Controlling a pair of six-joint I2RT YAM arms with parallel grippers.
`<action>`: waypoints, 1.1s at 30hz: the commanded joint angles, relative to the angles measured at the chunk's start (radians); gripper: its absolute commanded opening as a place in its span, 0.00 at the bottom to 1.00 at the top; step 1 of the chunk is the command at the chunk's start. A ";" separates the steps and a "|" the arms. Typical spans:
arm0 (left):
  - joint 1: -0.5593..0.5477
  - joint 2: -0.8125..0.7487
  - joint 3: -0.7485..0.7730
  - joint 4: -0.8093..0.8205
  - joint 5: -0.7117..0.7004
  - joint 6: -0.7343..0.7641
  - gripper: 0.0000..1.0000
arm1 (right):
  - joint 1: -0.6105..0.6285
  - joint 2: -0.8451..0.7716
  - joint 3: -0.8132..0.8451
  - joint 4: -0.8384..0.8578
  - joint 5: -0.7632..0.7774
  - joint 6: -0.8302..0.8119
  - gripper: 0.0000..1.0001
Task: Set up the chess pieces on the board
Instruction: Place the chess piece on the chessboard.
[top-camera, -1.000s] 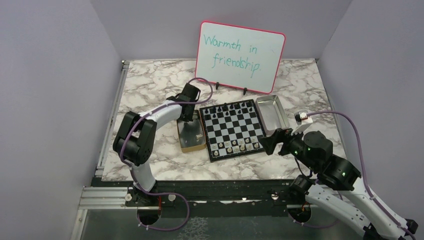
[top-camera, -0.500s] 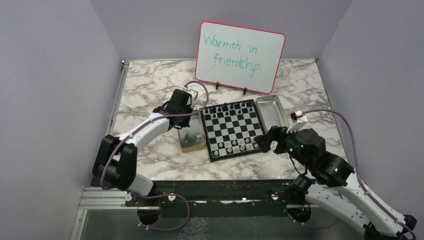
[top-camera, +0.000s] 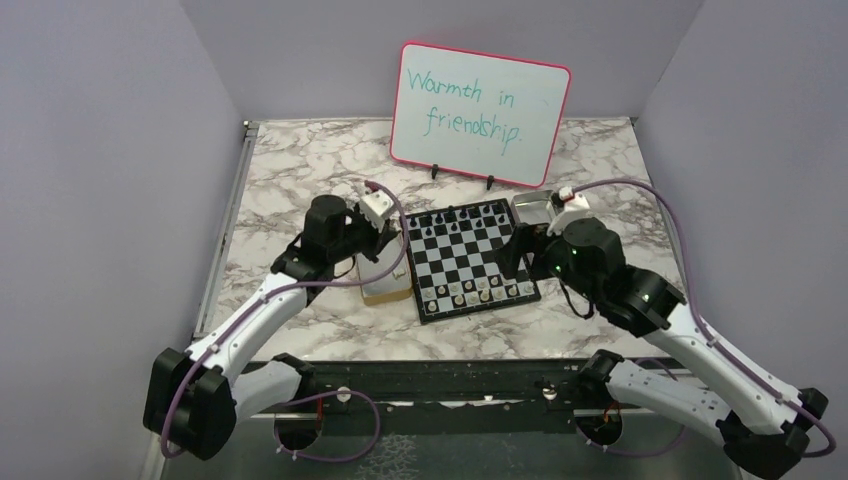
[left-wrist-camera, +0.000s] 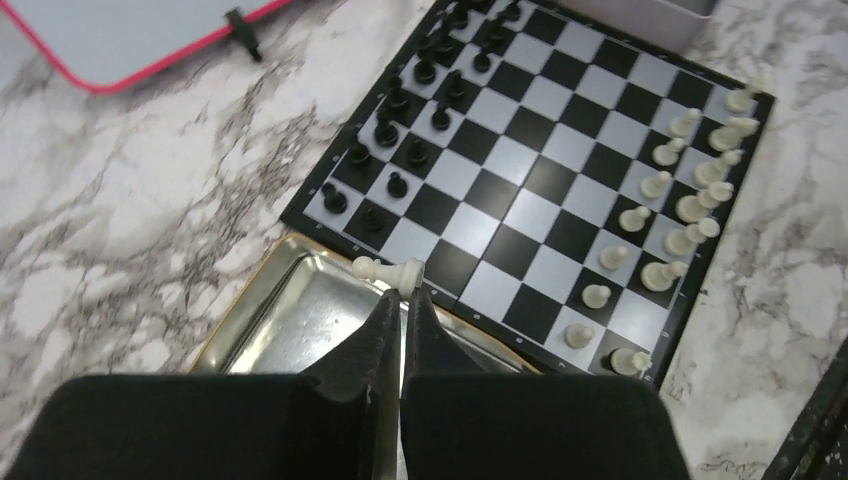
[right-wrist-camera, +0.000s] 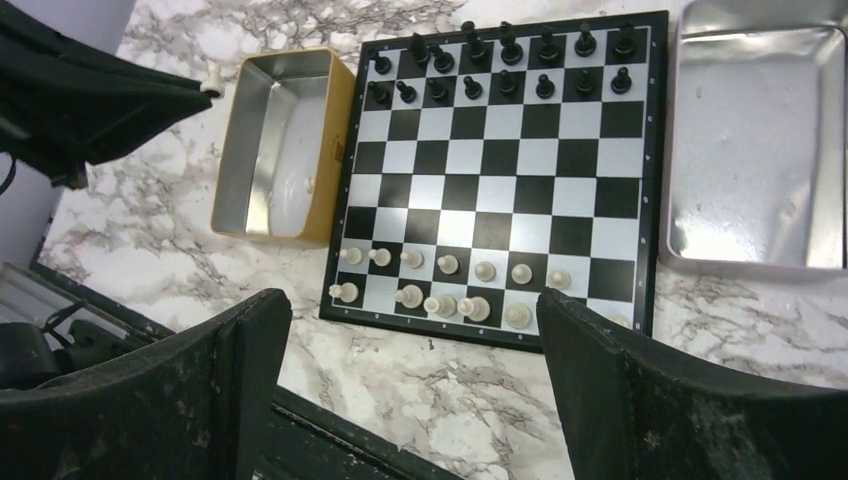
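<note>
Left end effector (left-wrist-camera: 403, 292) pinching cream piece (left-wrist-camera: 385, 268), long axis sideways.
Right end effector (right-wrist-camera: 408, 300) released; "Warmth in friendship." on whiteboard (top-camera: 480, 112).

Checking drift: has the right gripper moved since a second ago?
Yes: right gripper went from the board's near-right corner back and left, in over the board.

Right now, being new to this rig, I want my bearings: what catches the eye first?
A pink-framed whiteboard reading "Warmth in friendship" stands at the back. Before it lies the board, black pieces on its far rows, cream ones near. The left gripper pinches a cream piece over the tan box.
</note>
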 joint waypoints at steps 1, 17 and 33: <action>-0.001 -0.127 -0.117 0.221 0.329 0.169 0.00 | -0.001 0.101 0.080 0.085 -0.080 -0.061 0.97; -0.003 -0.168 -0.179 0.116 0.585 0.537 0.00 | -0.118 0.481 0.345 0.145 -0.696 -0.097 0.41; -0.003 -0.163 -0.189 0.112 0.591 0.586 0.00 | -0.162 0.888 0.538 0.096 -1.072 -0.086 0.38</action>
